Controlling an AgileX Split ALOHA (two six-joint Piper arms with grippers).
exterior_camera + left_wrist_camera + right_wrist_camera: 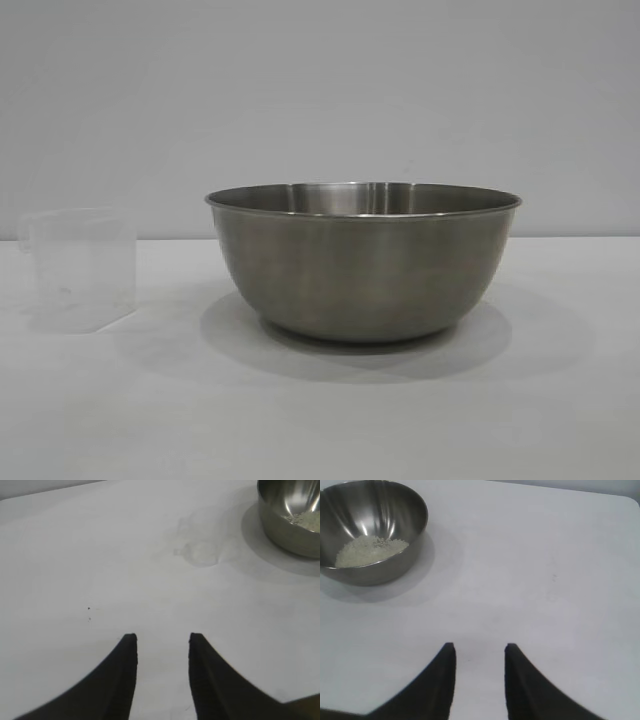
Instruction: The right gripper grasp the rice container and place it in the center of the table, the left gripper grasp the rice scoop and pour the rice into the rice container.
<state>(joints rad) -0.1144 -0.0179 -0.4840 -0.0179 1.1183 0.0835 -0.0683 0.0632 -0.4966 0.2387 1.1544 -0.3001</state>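
The steel rice container (362,262) stands upright on the white table (320,420), about mid-table in the exterior view. It holds a small heap of rice (369,550), which also shows in the left wrist view (306,520). The clear rice scoop (82,268) stands upright to the bowl's left, apart from it; it is faint in the left wrist view (200,554). My left gripper (162,639) is open and empty over bare table, away from the scoop. My right gripper (479,647) is open and empty, away from the rice container (370,530). Neither gripper shows in the exterior view.
A plain grey wall (320,90) stands behind the table. The table's far edge and a rounded corner (630,502) show in the right wrist view. A few tiny dark specks (89,614) lie on the tabletop.
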